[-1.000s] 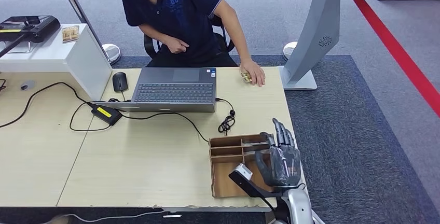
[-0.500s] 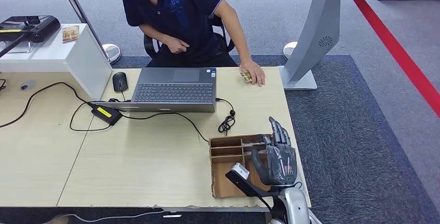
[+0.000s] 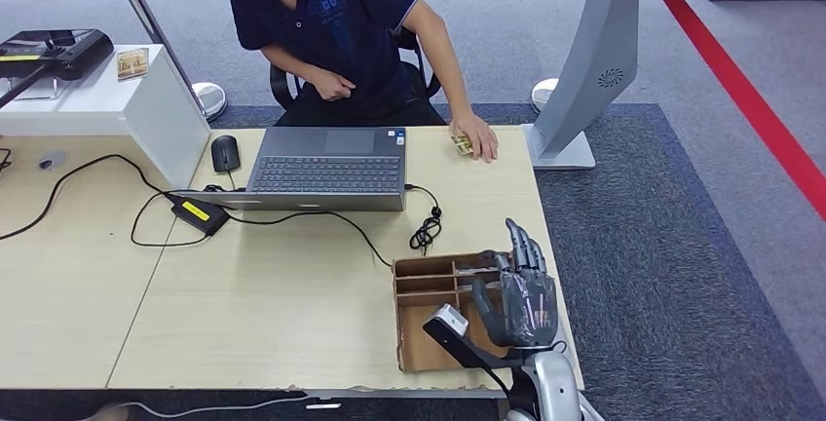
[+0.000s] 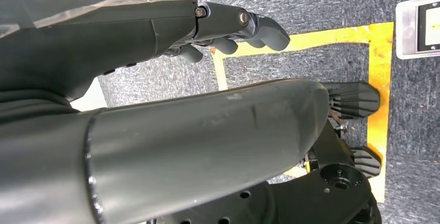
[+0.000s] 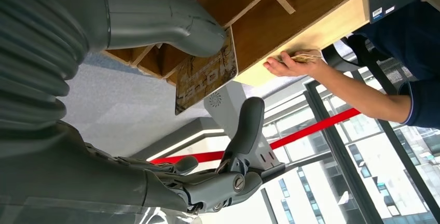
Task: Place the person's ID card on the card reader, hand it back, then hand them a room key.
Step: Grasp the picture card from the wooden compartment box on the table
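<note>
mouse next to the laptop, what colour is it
Black. The mouse shows best in the head view, on the table left of the laptop.

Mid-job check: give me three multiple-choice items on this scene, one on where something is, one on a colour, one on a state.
1. Where is the right robot hand?
A. on the laptop
B. over the cardboard tray at the desk's near right corner
C. beside the mouse

2. What colour is the person's shirt?
A. dark blue
B. white
C. red

3. What is the state of the laptop?
A. shut
C. hanging off the desk
B. open, keyboard showing

Answers:
1. B: the head view shows the hand above the divided tray.
2. A: the shirt is plainly navy.
3. B: its keys are visible on the desk.
</note>
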Available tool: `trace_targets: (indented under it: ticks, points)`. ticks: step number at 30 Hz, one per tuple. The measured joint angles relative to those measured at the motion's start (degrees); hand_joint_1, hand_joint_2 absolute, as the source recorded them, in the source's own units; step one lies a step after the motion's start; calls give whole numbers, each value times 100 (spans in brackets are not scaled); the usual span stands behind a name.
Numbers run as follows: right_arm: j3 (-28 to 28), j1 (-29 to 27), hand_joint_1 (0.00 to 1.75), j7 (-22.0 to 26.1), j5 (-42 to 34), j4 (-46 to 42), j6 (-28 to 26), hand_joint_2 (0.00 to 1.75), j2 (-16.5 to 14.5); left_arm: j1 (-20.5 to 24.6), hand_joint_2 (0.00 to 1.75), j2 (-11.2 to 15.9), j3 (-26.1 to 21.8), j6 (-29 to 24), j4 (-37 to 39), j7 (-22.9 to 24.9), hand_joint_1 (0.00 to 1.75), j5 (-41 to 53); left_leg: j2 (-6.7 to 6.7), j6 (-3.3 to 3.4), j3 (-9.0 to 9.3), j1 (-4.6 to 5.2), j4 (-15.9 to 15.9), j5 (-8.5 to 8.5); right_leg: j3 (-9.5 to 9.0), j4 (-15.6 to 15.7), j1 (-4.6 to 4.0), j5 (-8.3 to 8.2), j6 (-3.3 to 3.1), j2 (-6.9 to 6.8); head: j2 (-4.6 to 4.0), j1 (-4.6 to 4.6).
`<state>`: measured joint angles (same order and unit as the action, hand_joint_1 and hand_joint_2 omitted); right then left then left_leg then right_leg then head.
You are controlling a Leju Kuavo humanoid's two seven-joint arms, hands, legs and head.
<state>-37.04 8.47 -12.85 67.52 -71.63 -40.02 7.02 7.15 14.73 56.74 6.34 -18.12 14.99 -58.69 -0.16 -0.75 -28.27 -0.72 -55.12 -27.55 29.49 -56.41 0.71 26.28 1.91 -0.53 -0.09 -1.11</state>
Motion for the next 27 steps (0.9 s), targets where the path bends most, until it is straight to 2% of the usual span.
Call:
trace_targets:
  ticks: [4, 18, 27]
  points:
    - [5, 0, 88, -10, 0, 1, 0, 175, 2, 0, 0, 0, 0, 0, 0, 0, 0, 0, 0, 0, 0, 0, 0, 0, 0, 0, 0, 0, 0, 0, 0, 0]
    - [42, -3, 75, -31, 0, 43, 0, 175, 22, 0, 0, 0, 0, 0, 0, 0, 0, 0, 0, 0, 0, 0, 0, 0, 0, 0, 0, 0, 0, 0, 0, 0]
    - [41, -3, 71, -205, -22, 55, 0, 175, 85, 0, 0, 0, 0, 16, 0, 0, 0, 7, 0, 0, 0, 0, 0, 0, 0, 0, 0, 0, 0, 0, 0, -1]
